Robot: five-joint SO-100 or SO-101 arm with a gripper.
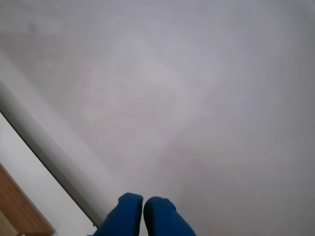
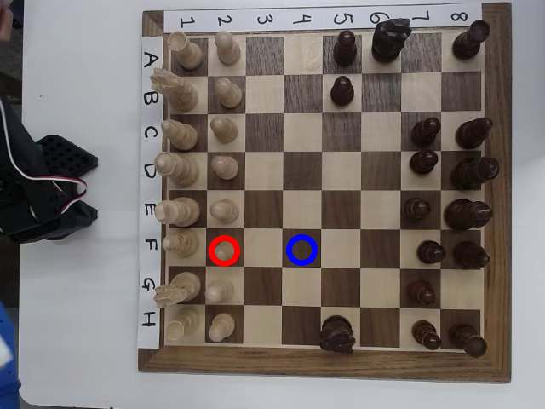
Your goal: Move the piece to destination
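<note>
In the overhead view the piece [image 2: 225, 250], a small pale pawn, stands inside a red ring on row F, column 2 of the chessboard [image 2: 324, 362]. The destination [image 2: 301, 250], a dark square with a blue ring, is empty and lies two squares to the pawn's right. In the wrist view my gripper [image 1: 143, 204] shows as two blue fingertips pressed together at the bottom edge, holding nothing. It faces a blurred pale surface, with a corner of the board in view at the lower left. A sliver of blue [image 2: 4, 362] at the overhead view's lower left edge is far from the pawn.
Pale pawns [image 2: 224, 210] fill column 2 and taller pale pieces [image 2: 180, 244] column 1, close around the ringed pawn. Dark pieces [image 2: 431, 251] crowd the right side, and one [image 2: 337, 334] stands at the bottom. The black arm base [image 2: 43, 192] sits left of the board.
</note>
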